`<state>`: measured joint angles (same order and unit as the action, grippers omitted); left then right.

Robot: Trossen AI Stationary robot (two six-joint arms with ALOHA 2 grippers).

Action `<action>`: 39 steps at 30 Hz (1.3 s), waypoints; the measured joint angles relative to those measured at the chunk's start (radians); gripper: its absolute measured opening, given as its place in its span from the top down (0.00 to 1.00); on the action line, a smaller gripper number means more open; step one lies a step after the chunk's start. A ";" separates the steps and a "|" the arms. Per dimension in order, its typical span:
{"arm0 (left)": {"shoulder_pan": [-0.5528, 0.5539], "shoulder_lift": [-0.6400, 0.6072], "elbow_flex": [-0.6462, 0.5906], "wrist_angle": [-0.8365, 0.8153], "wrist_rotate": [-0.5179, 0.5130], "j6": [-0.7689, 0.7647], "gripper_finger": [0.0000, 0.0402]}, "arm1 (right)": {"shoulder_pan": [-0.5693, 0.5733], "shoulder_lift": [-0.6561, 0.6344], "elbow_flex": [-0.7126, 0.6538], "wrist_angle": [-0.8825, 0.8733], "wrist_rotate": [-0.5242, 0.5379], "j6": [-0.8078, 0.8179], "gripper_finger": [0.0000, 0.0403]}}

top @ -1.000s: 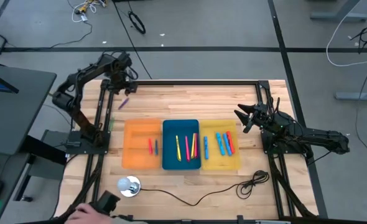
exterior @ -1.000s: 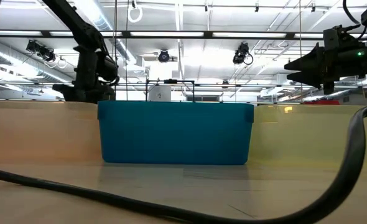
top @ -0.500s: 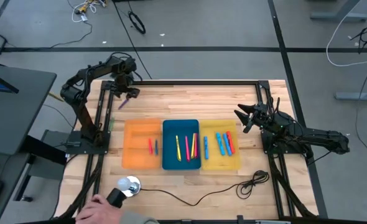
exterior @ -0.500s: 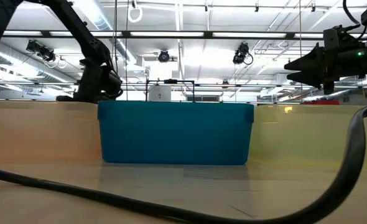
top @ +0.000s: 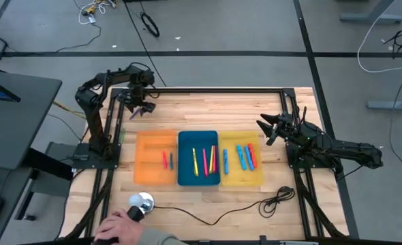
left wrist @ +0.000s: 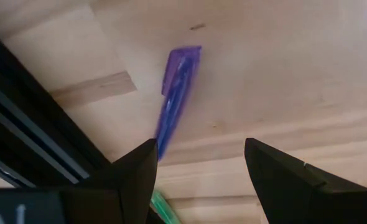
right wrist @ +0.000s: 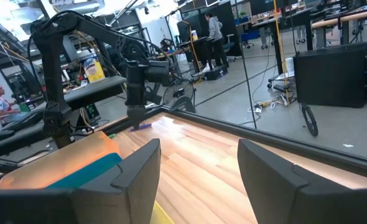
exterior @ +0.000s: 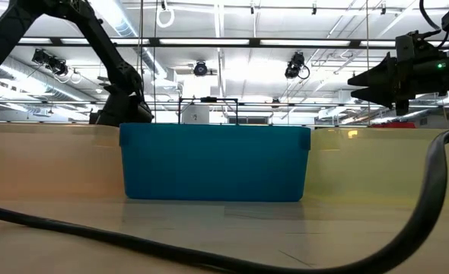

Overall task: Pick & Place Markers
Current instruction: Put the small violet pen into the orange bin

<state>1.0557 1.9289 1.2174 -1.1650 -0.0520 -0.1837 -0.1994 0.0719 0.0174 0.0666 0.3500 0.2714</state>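
Observation:
One purple marker (left wrist: 177, 93) lies flat on the bare wood near the table's far left corner (top: 135, 113). My left gripper (left wrist: 199, 146) hangs open just over it (top: 142, 107), a finger on either side of the marker's near end. That end passes behind one finger, so I cannot tell if it touches. A green marker lies on the wood by the left rail, and the other markers lie in the orange tray (top: 153, 139), the blue tray (top: 198, 139) and the yellow tray (top: 240, 178). My right gripper (top: 264, 128) waits open above the table by the yellow tray's far right corner.
The three trays stand side by side across the table's middle. A black cable (top: 255, 205) curls along the near edge. A person's hand (top: 122, 228) holds a dark thing beside a silvery round object (top: 142, 202) at the near left. Dark frame rails border the table.
My left gripper has swung from the far left corner a little toward the right and near side and come down over the purple marker, which has stayed where it lay. The person's hand has moved right along the near edge toward the silvery object.

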 joint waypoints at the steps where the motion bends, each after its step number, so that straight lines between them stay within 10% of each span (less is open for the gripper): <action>1: 0.001 0.000 0.000 0.003 -0.001 -0.015 0.39 | 0.000 0.000 0.000 0.000 0.000 0.000 0.47; 15: 0.011 0.001 -0.014 0.026 -0.039 -0.078 0.53 | 0.000 0.000 0.000 0.000 0.000 0.000 0.47; 39: -0.068 0.003 -0.069 0.028 -0.100 -0.013 0.47 | 0.000 0.000 0.000 0.000 0.000 0.000 0.47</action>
<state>0.9876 1.9320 1.1489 -1.1366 -0.1524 -0.1966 -0.1997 0.0717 0.0174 0.0666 0.3496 0.2710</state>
